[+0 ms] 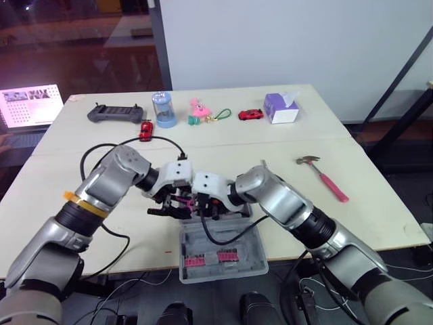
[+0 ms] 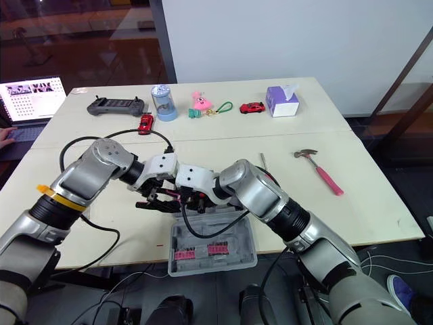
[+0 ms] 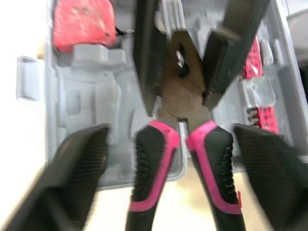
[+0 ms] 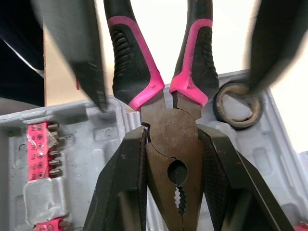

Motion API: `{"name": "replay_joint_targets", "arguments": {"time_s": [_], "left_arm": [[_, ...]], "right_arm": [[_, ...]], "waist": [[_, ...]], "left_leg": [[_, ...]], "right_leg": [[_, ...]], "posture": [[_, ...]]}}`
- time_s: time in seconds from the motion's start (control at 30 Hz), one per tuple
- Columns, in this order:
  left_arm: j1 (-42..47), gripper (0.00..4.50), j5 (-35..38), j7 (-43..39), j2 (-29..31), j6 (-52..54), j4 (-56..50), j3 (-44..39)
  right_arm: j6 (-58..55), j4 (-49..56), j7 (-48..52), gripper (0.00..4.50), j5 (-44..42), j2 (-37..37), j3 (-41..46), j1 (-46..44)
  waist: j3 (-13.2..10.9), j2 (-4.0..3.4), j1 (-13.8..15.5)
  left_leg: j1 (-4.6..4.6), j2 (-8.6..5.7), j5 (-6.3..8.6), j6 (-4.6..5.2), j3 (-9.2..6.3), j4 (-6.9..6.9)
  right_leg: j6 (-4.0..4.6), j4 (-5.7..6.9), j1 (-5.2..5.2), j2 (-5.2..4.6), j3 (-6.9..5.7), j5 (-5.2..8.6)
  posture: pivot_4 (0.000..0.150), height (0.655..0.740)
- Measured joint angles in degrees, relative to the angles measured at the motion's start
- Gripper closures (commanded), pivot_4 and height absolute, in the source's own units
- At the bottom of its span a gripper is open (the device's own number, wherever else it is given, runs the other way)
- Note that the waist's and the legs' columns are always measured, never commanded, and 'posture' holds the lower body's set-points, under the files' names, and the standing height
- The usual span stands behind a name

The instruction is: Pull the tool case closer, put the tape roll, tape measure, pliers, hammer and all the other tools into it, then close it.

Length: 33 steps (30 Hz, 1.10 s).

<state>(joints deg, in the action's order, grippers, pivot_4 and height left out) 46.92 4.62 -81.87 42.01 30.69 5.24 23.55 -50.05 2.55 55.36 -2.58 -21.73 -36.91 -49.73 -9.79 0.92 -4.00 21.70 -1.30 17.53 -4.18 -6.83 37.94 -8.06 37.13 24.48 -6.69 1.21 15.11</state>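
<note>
A pale worktop [image 1: 284,145] of two joined tables stands against a white wall and a dark glass front. One grey tool case [image 1: 257,267] lies open at the near edge, with two strips of pink bits [image 1: 195,261] in its near half.

Both arms meet over the far half of the case. The one pair of pliers [image 3: 183,77] hangs there, black and pink handles pointing towards the robot's left. The right gripper [image 4: 173,132] is clamped on the metal head. The left gripper [image 3: 171,134] is spread wide on either side of the handles, touching neither.

The right wrist view shows one tape roll [image 4: 238,105] seated in a case recess. The left wrist view shows one red object [image 3: 82,21] in another recess; what it is cannot be told. The head views hide both behind the grippers.

One pink-handled hammer [image 1: 321,177] lies well apart, towards the right edge. Along the far edge are one game controller [image 1: 115,114], one blue cylinder [image 1: 163,110], two red toy cars [image 1: 145,129], one pink figure [image 1: 198,107], one green loop [image 1: 222,115] and one purple tissue box [image 1: 281,108]. One laptop [image 1: 30,105] sits beyond the far left corner.
</note>
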Motion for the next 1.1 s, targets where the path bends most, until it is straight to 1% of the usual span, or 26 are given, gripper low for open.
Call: {"name": "replay_joint_targets", "arguments": {"time_s": [0.2,0.3,0.33,0.4,0.43,0.5,0.53,0.6,0.67,0.73,0.9,0.93,1.1], "left_arm": [[-2.3,0.0,2.58,1.4,0.84,0.16,0.64,-4.67],[-6.7,0.0,6.4,2.34,3.25,1.36,0.15,-10.84],[-9.04,0.0,7.66,2.6,4.27,1.5,-0.2,-13.43],[-18.75,0.0,10.5,3.38,6.74,-0.48,-1.5,-20.8],[-23.84,0.0,11.41,3.77,6.92,-2.32,-1.62,-23.89],[-33.7,0.0,13.74,5.32,3.91,-8.8,-2.64,-30.28],[-37.2,0.0,14.38,6.01,2.5,-11.7,-2.74,-31.91],[-41.14,0.0,14.85,6.94,1.29,-16.31,-2.62,-33.96],[-42.04,0.0,15.69,7.17,0.5,-20.57,-2.33,-36.06],[-42.03,0.0,16.5,7.27,0.38,-22.72,-0.99,-36.89],[-41.73,0.0,17.13,8.62,-1.57,-24.95,2.69,-36.16],[-41.72,0.0,17.13,8.76,-1.7,-25.21,2.65,-35.94],[-42.08,0.0,17.13,10.01,-2.44,-26.11,2.53,-35.31]], "right_arm": [[0.06,0.01,0.88,3.51,0.24,-3.72,-0.03,0.35],[0.06,0.22,2.69,3.51,0.57,-8.02,-0.18,0.39],[0.1,0.53,3.48,3.51,0.9,-9.72,-0.41,0.22],[0.2,1.66,5.93,3.51,2.14,-14.26,-1.17,-0.86],[0.18,1.84,7.02,3.51,2.95,-16.35,-1.47,-1.69],[0.1,1.91,9.14,3.51,4.86,-19.32,-2.71,-3.98],[-0.01,1.95,10.32,3.51,5.55,-20.2,-3.36,-5.04],[-0.21,2.16,12.37,3.51,6.61,-20.72,-4.61,-6.47],[-0.04,2.74,14.27,3.51,7.25,-20.64,-6.32,-7.23],[0.69,2.49,15.26,3.51,8.56,-19.79,-8.19,-8.48],[1.47,-1.51,17.01,3.51,12.75,-16.63,-11.36,-13.45],[1.25,-1.91,17.19,3.51,13.14,-15.88,-11.51,-13.88],[0.43,-3.59,18.46,3.51,15.53,-14.36,-13.8,-14.2]], "waist": [[0.0,0.0,-0.03],[0.0,-0.01,-0.17],[0.0,-0.02,-0.21],[0.01,-0.15,-0.57],[0.0,-0.16,-0.59],[0.0,-0.15,-0.43],[-0.01,-0.14,-0.03],[-0.01,-0.11,0.55],[-0.01,-0.11,1.65],[-0.01,-0.12,2.08],[-0.01,-0.12,1.46],[-0.01,-0.12,1.4],[-0.01,-0.13,1.33]], "left_leg": [[0.01,0.0,0.0,0.0,0.0,0.02],[0.01,0.0,0.02,0.03,0.01,0.01],[0.01,0.0,0.03,0.05,0.01,0.01],[-0.12,0.0,0.11,0.19,0.07,-0.02],[-0.15,0.0,0.16,0.28,0.07,-0.03],[-0.15,0.0,0.17,0.28,0.11,-0.02],[-0.14,0.0,0.17,0.27,0.11,0.0],[-0.13,0.01,0.18,0.28,0.11,0.01],[-0.13,0.0,0.19,0.3,0.11,0.07],[-0.14,-0.02,0.32,0.54,0.13,0.11],[-0.16,-0.03,0.3,0.5,0.13,0.1],[-0.16,-0.03,0.21,0.33,0.13,0.08],[-0.16,-0.03,0.21,0.33,0.14,0.07]], "right_leg": [[0.0,0.0,0.01,0.0,0.0,0.0],[0.0,0.0,0.05,0.0,0.01,0.0],[0.0,0.01,0.07,0.0,0.01,0.0],[0.01,0.0,0.12,-0.02,0.04,0.01],[0.01,-0.04,0.14,-0.03,0.02,0.01],[0.02,-0.09,0.18,-0.07,0.04,0.0],[0.03,-0.09,0.18,-0.08,0.03,0.01],[0.06,-0.06,0.18,-0.08,0.0,-0.01],[0.11,-0.06,0.14,-0.09,-0.01,-0.05],[0.12,-0.06,0.1,-0.11,0.0,-0.07],[0.12,-0.03,0.15,-0.1,-0.01,-0.07],[0.12,-0.03,0.16,-0.1,-0.01,-0.07],[0.12,-0.04,0.18,-0.1,0.0,-0.07]], "posture": [[0.15,0.74],[0.15,0.74],[0.15,0.74],[0.15,0.74],[0.15,0.74],[0.15,0.74],[0.15,0.74],[0.15,0.74],[0.15,0.74],[0.15,0.74],[0.15,0.74],[0.15,0.74],[0.15,0.74]]}}
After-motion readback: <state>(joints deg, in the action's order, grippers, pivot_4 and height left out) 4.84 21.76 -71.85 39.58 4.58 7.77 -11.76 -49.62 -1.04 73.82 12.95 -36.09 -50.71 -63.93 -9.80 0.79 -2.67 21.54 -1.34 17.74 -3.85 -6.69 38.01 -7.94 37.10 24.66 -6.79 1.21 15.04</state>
